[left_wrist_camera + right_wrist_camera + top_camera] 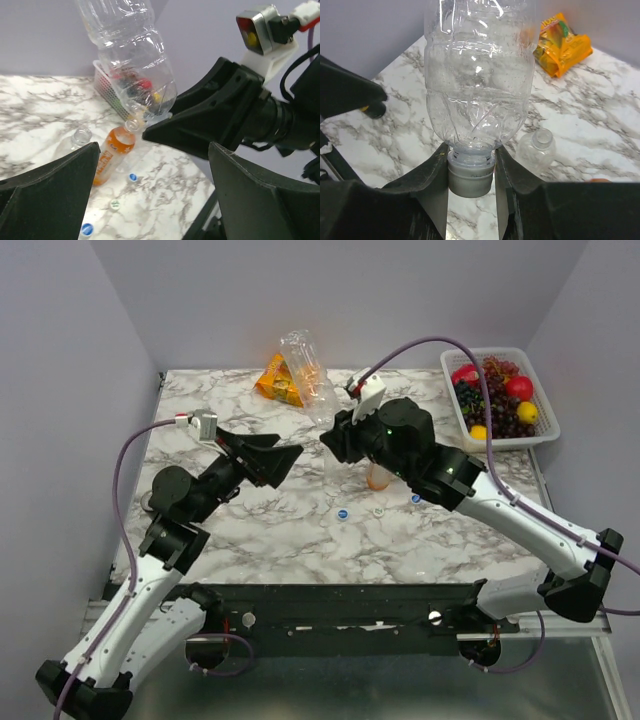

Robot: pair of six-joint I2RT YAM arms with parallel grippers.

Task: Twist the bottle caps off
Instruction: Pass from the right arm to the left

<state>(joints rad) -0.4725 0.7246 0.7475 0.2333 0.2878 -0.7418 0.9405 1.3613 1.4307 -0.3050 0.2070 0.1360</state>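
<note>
Quick status from my end. The right gripper [471, 167] is clamped on the cap [470, 184] of the clear bottle [308, 375]. In the overhead view the bottle sticks out toward the upper middle, lifted clear of the table [250, 530]. I'm holding it by the cap on purpose: that end stays pinned while the body gets turned.

The left gripper [288, 466] sits just left of centre with its jaws wide open. It points at the bottle but isn't touching it, so right now only the cap grip carries the bottle. My guess is the left has to take the body for another twist. I can't tell how loose the thread is.

Three loose caps [342, 513], two blue and one white, lie in a row below centre, out of the way of both arms. In the left wrist view the orange bottle [112, 152] sits lower left of centre. A second clear bottle [75, 140] lies just left of it with its mouth open. The orange one looks open too, so I reckon this is the last cap. The snack packet [277, 380] and fruit basket [540, 430] are just clutter along the top.
</note>
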